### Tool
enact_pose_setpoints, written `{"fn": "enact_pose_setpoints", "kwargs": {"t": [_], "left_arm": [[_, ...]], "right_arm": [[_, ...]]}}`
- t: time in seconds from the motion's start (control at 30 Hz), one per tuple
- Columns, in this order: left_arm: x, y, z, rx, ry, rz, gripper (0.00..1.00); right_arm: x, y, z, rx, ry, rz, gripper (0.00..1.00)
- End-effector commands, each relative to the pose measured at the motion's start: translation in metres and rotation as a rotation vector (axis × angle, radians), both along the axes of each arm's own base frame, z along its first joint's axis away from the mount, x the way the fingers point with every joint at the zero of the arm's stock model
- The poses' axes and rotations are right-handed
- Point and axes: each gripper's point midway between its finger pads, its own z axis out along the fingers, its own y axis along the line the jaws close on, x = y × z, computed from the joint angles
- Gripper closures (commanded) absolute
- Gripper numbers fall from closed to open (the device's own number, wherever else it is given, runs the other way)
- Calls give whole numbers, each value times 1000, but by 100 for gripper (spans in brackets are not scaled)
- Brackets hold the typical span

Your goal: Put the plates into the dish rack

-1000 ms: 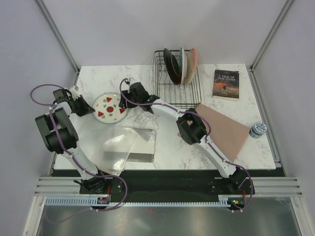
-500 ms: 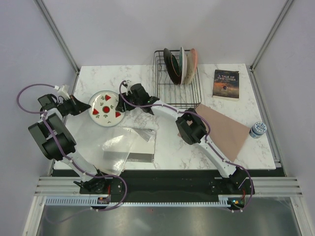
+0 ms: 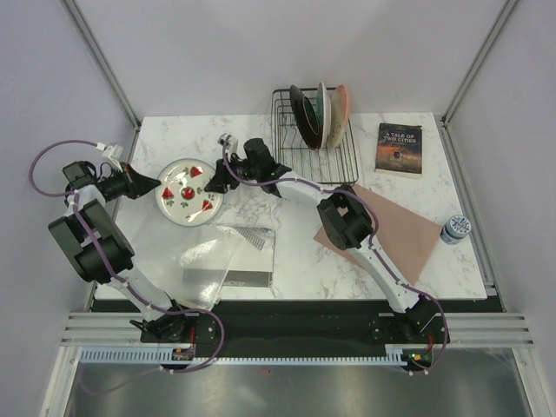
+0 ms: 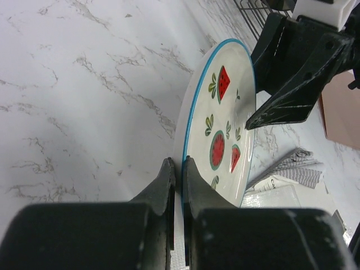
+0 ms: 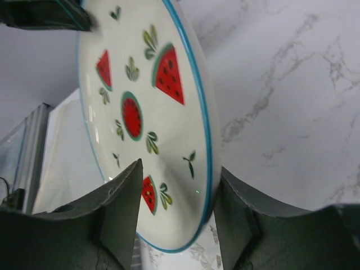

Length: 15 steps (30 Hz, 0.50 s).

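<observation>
A white plate with red watermelon marks and a blue rim is held tilted above the marble table at the left. My left gripper is shut on its left rim; the left wrist view shows the jaws pinching the rim of the plate. My right gripper is open, its jaws straddling the right rim of the plate. The black wire dish rack stands at the back and holds three upright plates: dark brown, white and pink.
A dark book lies at the back right. A pinkish-brown mat lies under the right arm, with a small blue-and-white cup beside it. A clear plastic bag and a striped cloth lie at the front.
My left gripper has moved up, lifting the plate and tilting it. My right arm has shifted, and its open jaws now straddle the plate's right rim.
</observation>
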Motion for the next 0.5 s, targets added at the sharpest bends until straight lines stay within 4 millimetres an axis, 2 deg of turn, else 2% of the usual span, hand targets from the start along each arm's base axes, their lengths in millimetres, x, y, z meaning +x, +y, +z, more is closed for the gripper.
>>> {"fn": "enact_pose_setpoints", "kwargs": {"t": [0.0,0.1,0.13,0.2,0.23,0.27,0.3,0.4,0.47], "left_arm": [[1,-5,26,-53,-103,-84,98],[2,-4,20,-71,-80,-80,98],[3,-3,18,-69,-76,-76,98],[3,-3,16,-62,-73,-74,98],[4,-1,15,-53,-70,-68,98],[4,0,15,-43,-72,-64,98],[4,1,14,-35,-68,-58,94],[6,6,12,15,-62,-34,80],[9,13,10,66,-57,1,63]], "right_arm": [[-5,2,88,244,-47,111,46],[-8,3,104,289,-44,117,55],[-9,3,105,288,-45,117,64],[-11,2,115,293,-54,123,75],[-13,1,116,286,-54,130,87],[-13,0,123,288,-60,132,95],[-14,-1,125,287,-60,136,100],[-17,-4,138,286,-57,143,100],[-18,-6,154,290,-61,133,100]]}}
